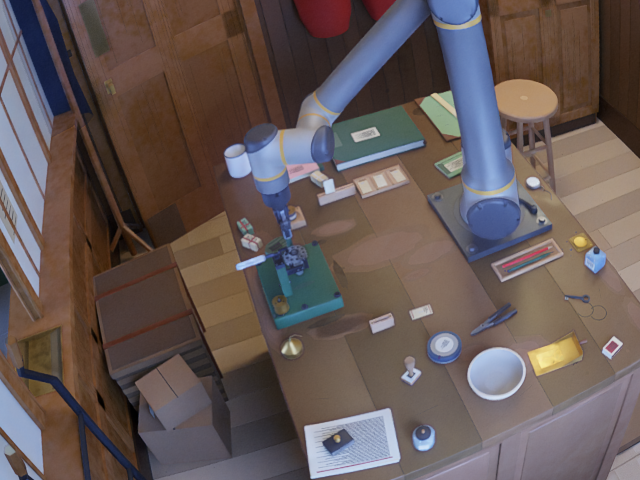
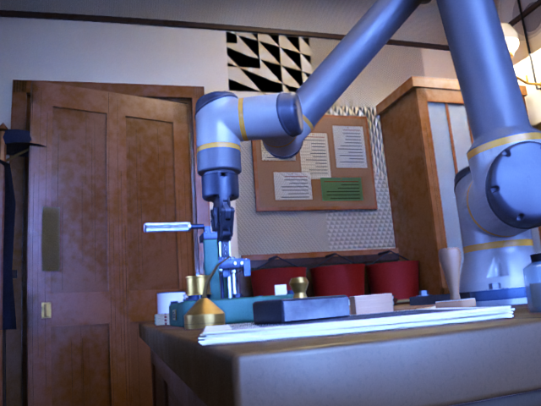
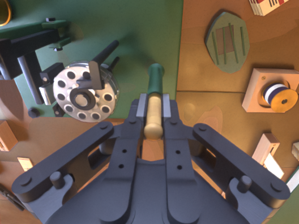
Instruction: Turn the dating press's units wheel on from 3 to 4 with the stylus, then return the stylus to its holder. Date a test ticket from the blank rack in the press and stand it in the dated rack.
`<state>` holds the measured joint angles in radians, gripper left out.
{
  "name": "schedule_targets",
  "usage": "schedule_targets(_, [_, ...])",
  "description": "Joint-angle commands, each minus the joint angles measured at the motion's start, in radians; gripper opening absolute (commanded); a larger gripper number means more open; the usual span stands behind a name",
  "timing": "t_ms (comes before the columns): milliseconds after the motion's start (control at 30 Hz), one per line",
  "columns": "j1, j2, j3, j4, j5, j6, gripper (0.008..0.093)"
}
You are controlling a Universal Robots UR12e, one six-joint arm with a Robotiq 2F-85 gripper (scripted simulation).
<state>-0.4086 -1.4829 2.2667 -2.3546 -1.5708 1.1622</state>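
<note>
I hold the stylus (image 3: 154, 99) in my closed gripper (image 3: 153, 105) by its cream handle, and its dark green shaft points straight down over the press's green base (image 1: 300, 287). The silver units wheel (image 3: 85, 94), ringed with dark holes, sits just to one side of the stylus tip, apart from it. I hang upright (image 1: 284, 227) over the far end of the dating press (image 2: 220, 279), whose silver lever (image 1: 252, 262) sticks out level toward the table edge. A brass cup (image 1: 280, 304) stands at the press's near corner. Wooden ticket racks (image 1: 336, 194) (image 1: 381, 323) stand beyond and in front of the press.
A green ledger (image 1: 375, 137) lies at the far side of the table and my arm's base plate (image 1: 488, 225) at the right. A spool block (image 3: 273, 94) and an oval green pad (image 3: 227, 42) lie close beside the press. A brass cone (image 1: 291, 347), bowl (image 1: 496, 373) and stamps lie nearer the front.
</note>
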Motion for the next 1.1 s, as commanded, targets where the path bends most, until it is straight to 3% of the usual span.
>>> schedule_targets(0, [0.0, 0.0, -0.001, 0.0, 0.0, 0.0, 0.008])
schedule_targets(533, [0.0, 0.0, -0.001, 0.0, 0.0, 0.0, 0.008])
schedule_targets(1067, [0.0, 0.0, -0.001, 0.0, 0.0, 0.0, 0.04])
